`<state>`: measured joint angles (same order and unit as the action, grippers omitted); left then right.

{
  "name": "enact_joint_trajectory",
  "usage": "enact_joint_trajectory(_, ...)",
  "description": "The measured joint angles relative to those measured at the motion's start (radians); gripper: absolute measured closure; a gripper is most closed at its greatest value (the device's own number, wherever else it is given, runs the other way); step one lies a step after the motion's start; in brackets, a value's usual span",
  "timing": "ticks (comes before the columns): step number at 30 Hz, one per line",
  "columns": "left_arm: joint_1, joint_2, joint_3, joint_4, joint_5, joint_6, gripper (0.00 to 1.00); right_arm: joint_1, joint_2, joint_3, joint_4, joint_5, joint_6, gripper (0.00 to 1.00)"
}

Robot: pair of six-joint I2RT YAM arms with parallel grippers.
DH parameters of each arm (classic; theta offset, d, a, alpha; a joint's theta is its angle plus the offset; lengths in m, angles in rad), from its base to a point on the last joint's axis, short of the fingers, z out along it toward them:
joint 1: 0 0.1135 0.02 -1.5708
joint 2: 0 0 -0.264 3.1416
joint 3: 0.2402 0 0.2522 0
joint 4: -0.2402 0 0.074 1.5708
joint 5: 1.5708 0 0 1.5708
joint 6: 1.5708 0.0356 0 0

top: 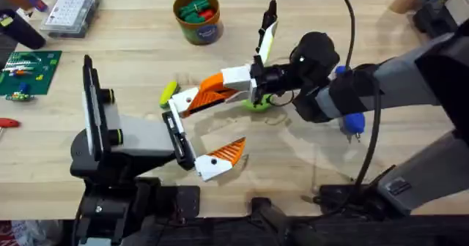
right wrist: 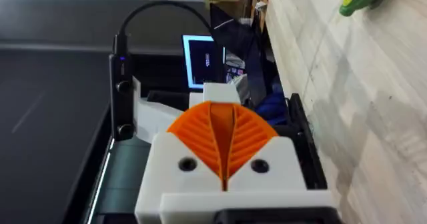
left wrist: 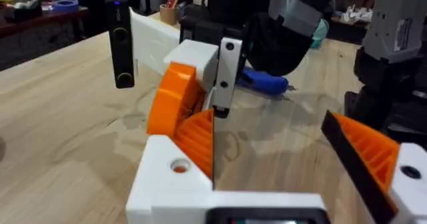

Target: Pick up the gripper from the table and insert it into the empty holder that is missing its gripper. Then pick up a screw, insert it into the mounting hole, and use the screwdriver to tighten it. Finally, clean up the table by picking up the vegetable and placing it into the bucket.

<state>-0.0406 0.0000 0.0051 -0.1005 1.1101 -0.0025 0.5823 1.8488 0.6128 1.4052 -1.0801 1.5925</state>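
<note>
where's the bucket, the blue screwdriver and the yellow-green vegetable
bucket (top: 207,31): overhead view, on its blue label band.
blue screwdriver (top: 352,121): overhead view, on its handle beside the right arm.
yellow-green vegetable (top: 168,93): overhead view, on its yellow middle, on the table.

My arms: grey-black links, black cables; white fingers with orange ribbed pads, screw holes visible.

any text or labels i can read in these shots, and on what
No text can be read in these views.
Bucket: dark blue label band, print too small to read.
Clear parts box: printed sheet, too blurred.
Green circuit board: markings too small.
Lit screen: content blurred.
</note>
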Motion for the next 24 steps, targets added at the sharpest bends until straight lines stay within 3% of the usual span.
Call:
enact_joint_trajectory(12, 0.000, 0.000, 0.000, 0.000, 0.000, 0.000, 0.011, 0.000, 0.000, 0.000, 0.000, 0.000, 0.000, 0.983)
enact_joint_trajectory(15, 0.000, 0.000, 0.000, 0.000, 0.001, 0.000, 0.011, 0.001, 0.000, 0.001, 0.000, 0.002, 0.001, 0.713)
enact_joint_trajectory(18, 0.000, 0.000, 0.000, 0.000, 0.001, -0.001, 0.011, 0.002, 0.000, 0.005, 0.001, 0.003, 0.000, 0.253)
enact_joint_trajectory(20, 0.000, 0.000, 0.000, -0.001, 0.001, -0.001, 0.011, 0.002, 0.000, 0.007, 0.002, 0.003, 0.000, 0.038)
enact_joint_trajectory(24, 0.000, 0.000, 0.000, 0.000, 0.001, -0.001, 0.011, 0.002, 0.000, 0.007, 0.001, 0.004, 0.001, 0.015)
